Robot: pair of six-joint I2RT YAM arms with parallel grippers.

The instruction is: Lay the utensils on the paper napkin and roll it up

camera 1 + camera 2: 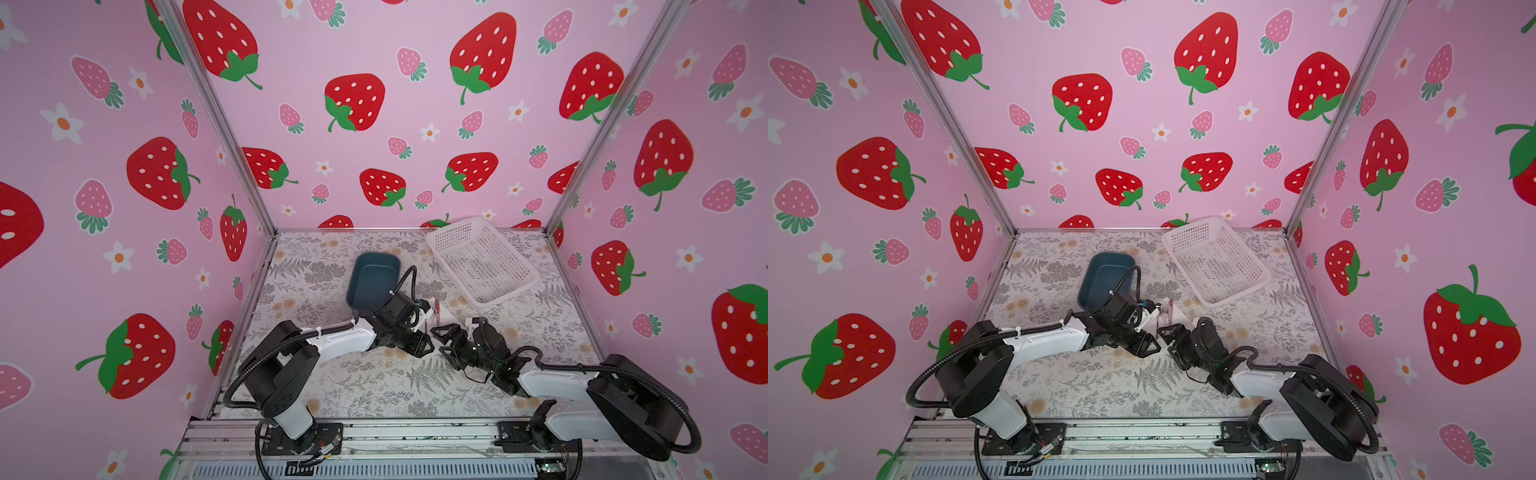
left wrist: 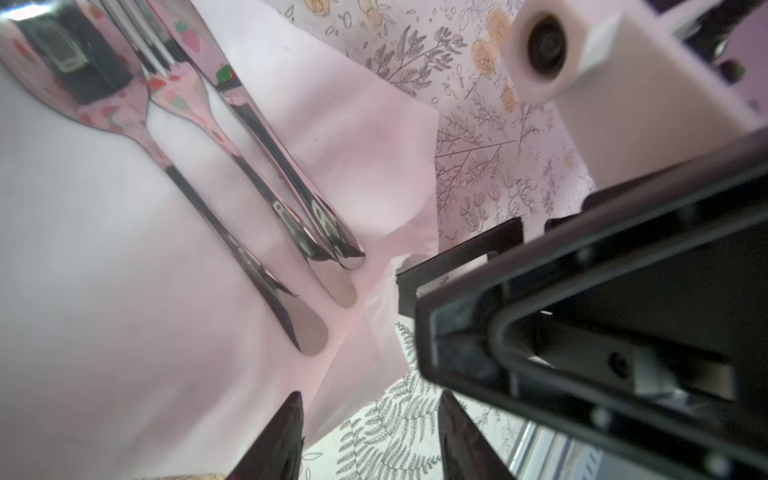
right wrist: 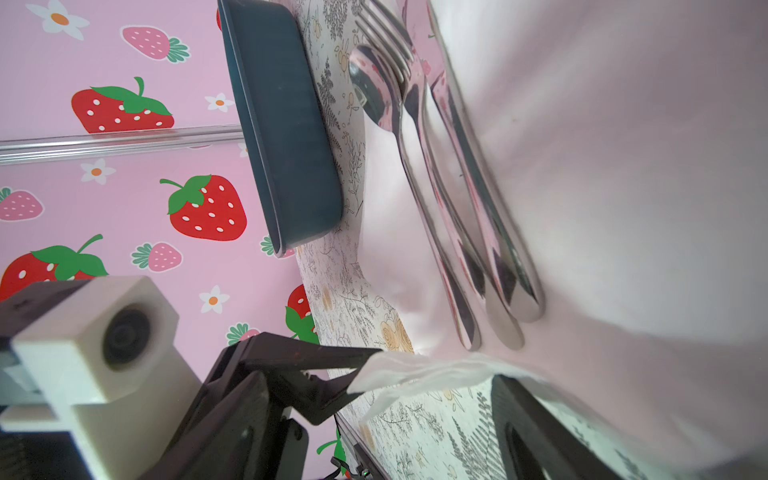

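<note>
Pink strawberry-print walls [image 1: 395, 41] enclose a grey floral tabletop [image 1: 374, 390].

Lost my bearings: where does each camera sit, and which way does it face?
Both top views: high at the front, looking down toward the back wall; left arm, right arm, blue tub, white basket.
Left wrist: low, facing the utensils on the paper napkin; own fingertips, right gripper.
Right wrist: low, facing the same utensils and the blue tub; own finger, left gripper.
Shared: wrist views see each other: right wrist camera, left wrist camera.
</note>
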